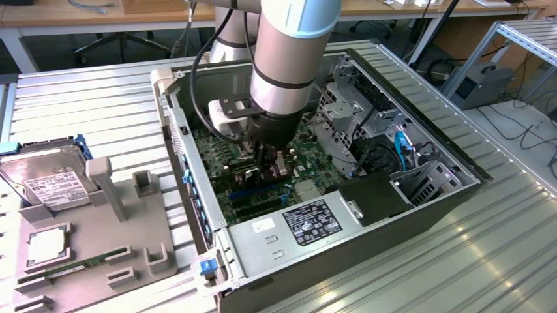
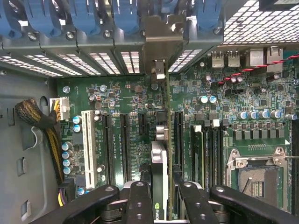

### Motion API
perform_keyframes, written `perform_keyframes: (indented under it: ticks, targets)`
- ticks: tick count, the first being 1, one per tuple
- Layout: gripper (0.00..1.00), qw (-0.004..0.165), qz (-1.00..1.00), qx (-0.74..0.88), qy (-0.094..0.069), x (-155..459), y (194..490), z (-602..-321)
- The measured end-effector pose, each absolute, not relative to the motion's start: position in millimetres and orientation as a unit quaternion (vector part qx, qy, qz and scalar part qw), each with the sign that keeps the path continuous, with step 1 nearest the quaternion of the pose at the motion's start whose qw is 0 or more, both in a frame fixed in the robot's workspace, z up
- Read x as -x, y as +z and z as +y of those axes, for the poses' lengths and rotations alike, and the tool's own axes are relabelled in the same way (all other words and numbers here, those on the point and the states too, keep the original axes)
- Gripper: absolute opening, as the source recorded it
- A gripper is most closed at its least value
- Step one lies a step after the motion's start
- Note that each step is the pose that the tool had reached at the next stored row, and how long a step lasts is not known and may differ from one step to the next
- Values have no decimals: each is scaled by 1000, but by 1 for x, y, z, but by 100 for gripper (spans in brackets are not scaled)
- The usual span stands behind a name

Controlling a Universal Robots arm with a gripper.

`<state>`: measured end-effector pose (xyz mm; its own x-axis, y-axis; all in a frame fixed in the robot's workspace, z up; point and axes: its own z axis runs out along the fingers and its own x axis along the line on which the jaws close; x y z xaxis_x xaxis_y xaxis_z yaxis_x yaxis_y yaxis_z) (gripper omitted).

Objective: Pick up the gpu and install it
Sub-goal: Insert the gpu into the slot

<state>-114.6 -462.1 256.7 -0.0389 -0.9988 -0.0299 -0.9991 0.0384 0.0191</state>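
Nearest the wrist camera, the black fingers [image 2: 140,205] of the gripper [image 2: 163,198] are clamped on the gpu [image 2: 159,161], one finger against each face of the card. The gpu stands on edge, upright over the motherboard [image 2: 261,116], in line with a black expansion slot among the row of slots. Its silver end bracket [image 2: 161,44] sits at the rear wall of the case, in the gap below the blue retention clips [image 2: 84,14]. Whether the card edge is fully seated in the slot cannot be told. A white slot [image 2: 87,144] lies well apart from the card on one side, and the open processor socket [image 2: 257,179] lies on the other side, beyond the memory slots. In the exterior view, the arm [image 1: 283,59] reaches straight down into the open computer case [image 1: 439,140], which lies on its side on the ribbed metal desk [image 1: 435,261]. The gripper [image 1: 265,171] is low inside the case, just above the board. The power supply [image 1: 287,228] occupies the near end of the case. At the exterior view's left, a grey fixture [image 1: 96,241] rests on the desk beside the case, and a silver hard drive [image 1: 48,179] with a white label sits at its far end.
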Motion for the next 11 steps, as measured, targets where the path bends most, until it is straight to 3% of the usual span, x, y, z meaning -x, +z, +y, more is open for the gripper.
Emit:
perform_keyframes:
  ticks: [11]
  targets:
    - [27, 4, 721, 693, 17, 114, 262, -462]
